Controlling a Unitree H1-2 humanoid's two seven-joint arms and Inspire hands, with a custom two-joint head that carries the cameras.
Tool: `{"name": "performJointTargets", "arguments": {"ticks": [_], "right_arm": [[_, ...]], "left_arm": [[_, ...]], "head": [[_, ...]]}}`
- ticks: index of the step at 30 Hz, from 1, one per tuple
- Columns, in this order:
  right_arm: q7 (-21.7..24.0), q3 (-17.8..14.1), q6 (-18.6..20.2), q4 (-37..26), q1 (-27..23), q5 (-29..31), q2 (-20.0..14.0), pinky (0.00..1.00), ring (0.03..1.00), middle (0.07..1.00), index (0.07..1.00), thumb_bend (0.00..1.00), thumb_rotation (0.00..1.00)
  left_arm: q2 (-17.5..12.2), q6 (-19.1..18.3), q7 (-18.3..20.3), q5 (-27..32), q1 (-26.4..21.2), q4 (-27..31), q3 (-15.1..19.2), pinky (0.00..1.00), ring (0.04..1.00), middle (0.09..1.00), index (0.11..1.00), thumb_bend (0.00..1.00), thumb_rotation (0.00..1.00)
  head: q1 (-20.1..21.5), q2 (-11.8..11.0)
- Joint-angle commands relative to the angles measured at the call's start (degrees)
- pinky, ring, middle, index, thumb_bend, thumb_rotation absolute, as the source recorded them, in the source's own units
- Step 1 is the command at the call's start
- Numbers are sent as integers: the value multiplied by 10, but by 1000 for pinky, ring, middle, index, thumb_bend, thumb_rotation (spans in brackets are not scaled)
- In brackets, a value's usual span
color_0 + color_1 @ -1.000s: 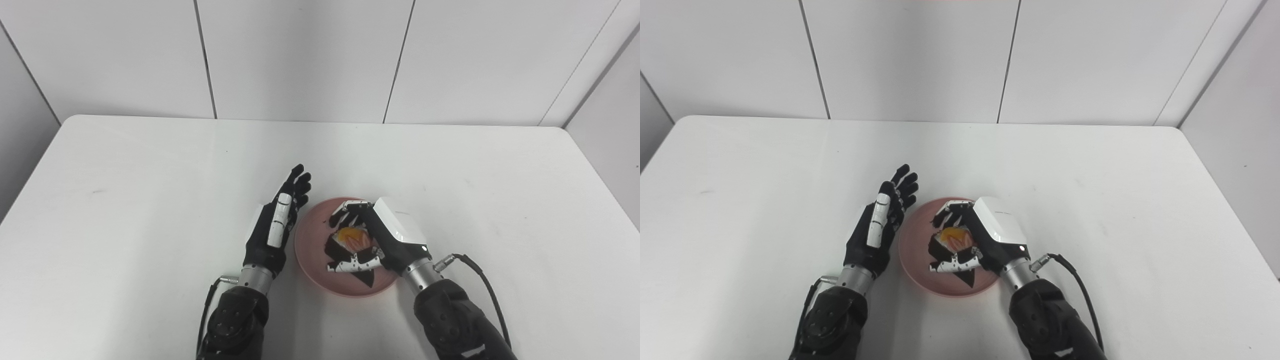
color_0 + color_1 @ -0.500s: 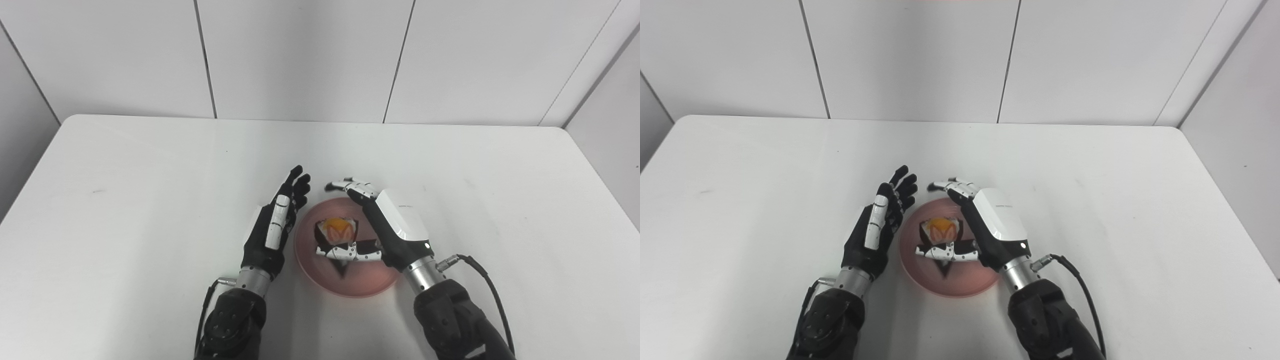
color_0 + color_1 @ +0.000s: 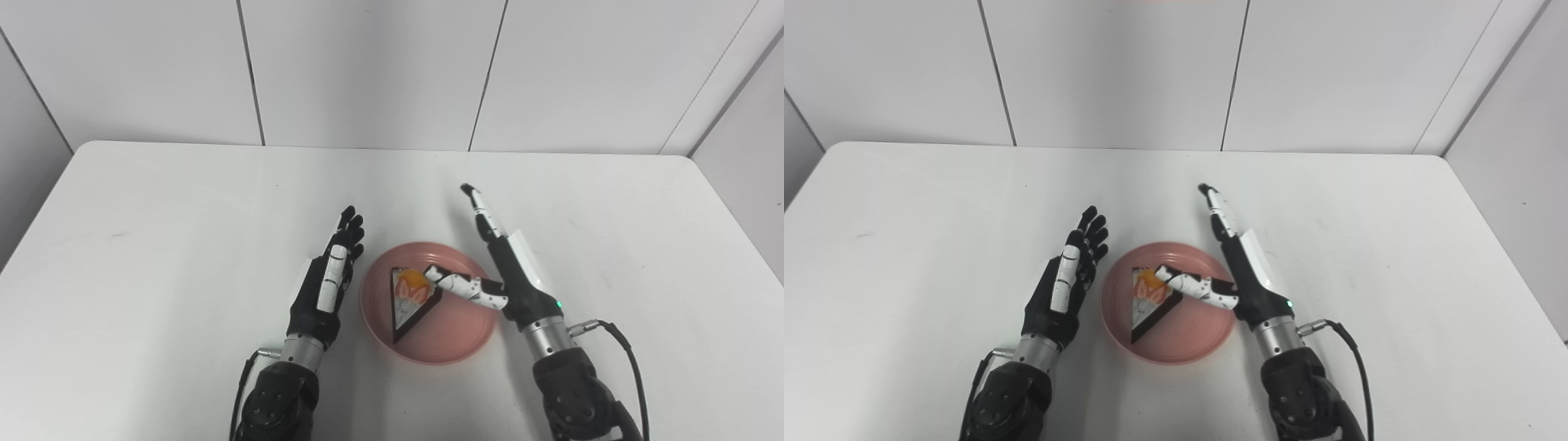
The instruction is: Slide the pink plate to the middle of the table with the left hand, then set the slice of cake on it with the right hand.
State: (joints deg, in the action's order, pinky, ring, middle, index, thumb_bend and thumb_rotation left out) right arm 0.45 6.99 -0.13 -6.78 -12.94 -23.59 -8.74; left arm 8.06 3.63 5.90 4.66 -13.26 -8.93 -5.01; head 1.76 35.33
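Observation:
The pink plate (image 3: 453, 331) sits on the white table near its middle front. A triangular slice of cake (image 3: 409, 300) with orange and red fruit on top lies on the plate's left half. My right hand (image 3: 502, 269) is open at the plate's right rim, fingers stretched straight toward the back; its thumb reaches over the plate and its tip is at the cake's top, touching or nearly so. My left hand (image 3: 327, 285) is open and empty, held edge-up just left of the plate, apart from it. Both hands also show in the right eye view: left hand (image 3: 1066, 288), right hand (image 3: 1243, 269).
The white table (image 3: 153, 208) runs to a white panelled wall at the back. Its edges show at left, right and back. A black cable (image 3: 625, 355) hangs from my right wrist.
My right hand has opened and let go of the cake, which now lies on the plate. That hand has moved right, fingers stretched out. My left hand has drawn back slightly.

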Motion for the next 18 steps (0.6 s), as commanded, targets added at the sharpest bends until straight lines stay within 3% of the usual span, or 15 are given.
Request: {"name": "performJointTargets", "arguments": {"ticks": [1, 4, 13, 18], "right_arm": [[-9, -14, -6, -11, -7, 18, 2, 996, 1000, 1000, 1000, 802, 875], [-12, -30, -6, -4, -7, 34, 4, 1000, 1000, 1000, 1000, 732, 932], [-19, -51, -3, 1, -10, 58, 14, 1000, 1000, 1000, 1000, 670, 905], [-6, -80, 15, 13, 1, 151, 39, 1000, 1000, 1000, 1000, 634, 901]], "left_arm": [[-2, 2, -4, 4, 7, -1, 5, 1000, 1000, 1000, 1000, 635, 1000], [-2, 9, -5, 5, 5, -5, 9, 1000, 1000, 1000, 1000, 629, 1000], [-9, 0, -4, 6, 4, -3, 12, 1000, 1000, 1000, 1000, 648, 1000], [-12, -9, -3, 8, 6, 4, 12, 1000, 1000, 1000, 1000, 653, 1000]], "head": [[1, 0], [2, 0], [14, -3], [20, 0]]}}
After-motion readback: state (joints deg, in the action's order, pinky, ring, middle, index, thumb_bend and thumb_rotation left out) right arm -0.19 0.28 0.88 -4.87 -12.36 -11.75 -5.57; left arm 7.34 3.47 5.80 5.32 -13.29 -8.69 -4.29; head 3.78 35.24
